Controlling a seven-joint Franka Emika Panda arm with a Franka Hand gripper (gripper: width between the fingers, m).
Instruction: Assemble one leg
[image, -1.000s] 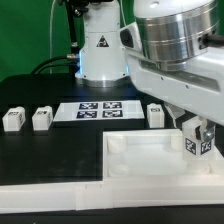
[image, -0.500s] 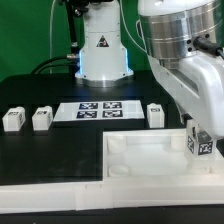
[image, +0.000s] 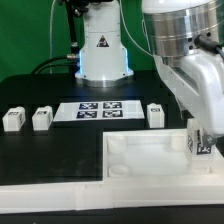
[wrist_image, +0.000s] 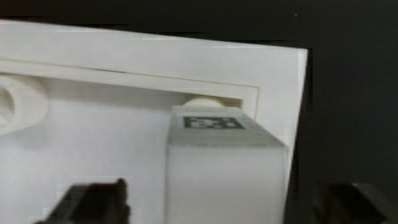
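Four small white legs are seen in the exterior view. One of them, the leg (image: 200, 147), is stood upright at the near corner of the panel (image: 150, 158) on the exterior view's right, with its black-and-white tag turned toward the camera. The gripper (image: 199, 136) is held directly over it, and much of the upper right of that view is filled by the arm. In the wrist view the leg (wrist_image: 224, 165) is seen running away from the camera. Its tagged end is set against a round corner socket (wrist_image: 210, 100) of the panel (wrist_image: 107, 130), though whether it is seated in that socket cannot be told. The gripper (wrist_image: 228, 205) is spread wide: its dark fingers (wrist_image: 93, 205) are seen on either side of the leg, with a strip of background left between each finger and the leg, so nothing is clamped. The black table (image: 50, 150) is occupied by the rest. A first loose leg (image: 12, 119) and a second loose leg (image: 42, 118) are set near each other at the exterior view's left, well apart from the panel. A third loose leg (image: 155, 114) is stood just beside the right end of the marker board (image: 98, 109), behind the panel's rear edge. The marker board is laid flat in front of the robot base (image: 100, 50).
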